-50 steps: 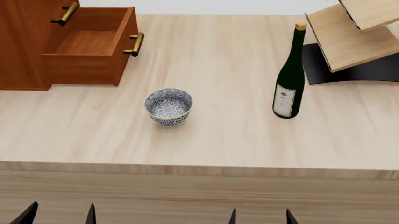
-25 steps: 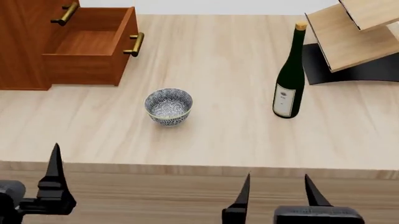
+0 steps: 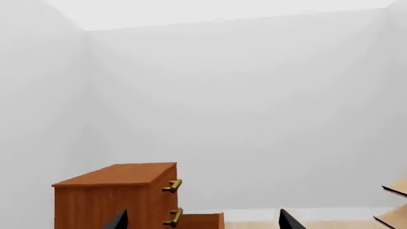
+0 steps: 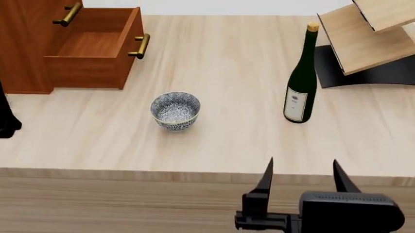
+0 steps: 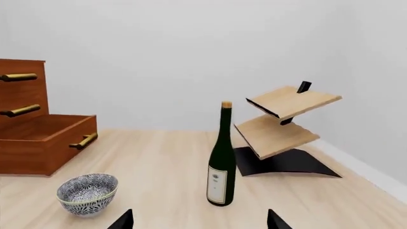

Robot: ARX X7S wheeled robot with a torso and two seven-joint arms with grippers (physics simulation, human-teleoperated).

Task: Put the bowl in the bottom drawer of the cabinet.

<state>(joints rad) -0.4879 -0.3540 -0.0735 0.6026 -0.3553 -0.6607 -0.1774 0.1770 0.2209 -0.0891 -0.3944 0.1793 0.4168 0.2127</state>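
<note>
One bowl point(image 4: 175, 110) sits upright on the bench point(image 4: 227, 141), alone in open space, in front of the pulled-out bottom drawer point(image 4: 94, 46) and well apart from it. One dark green bottle point(image 4: 301, 77) stands well to the bowl's right; its white label carries print too small to read. The cabinet point(image 5: 19, 109) shows three brass handles in the right wrist view, two on the shut upper drawers and one on the open drawer. One light wooden rack point(image 4: 363, 39) with two tilted shelves on a black foot stands at the far right corner. The near edge of the bench runs between the bowl and the right gripper point(image 4: 302, 177), whose fingers are spread apart and hold nothing. The left gripper point(image 3: 200, 220) shows two separated tips in its wrist view, released, pointing toward the cabinet; the head view catches only a dark piece at the left border.
</note>
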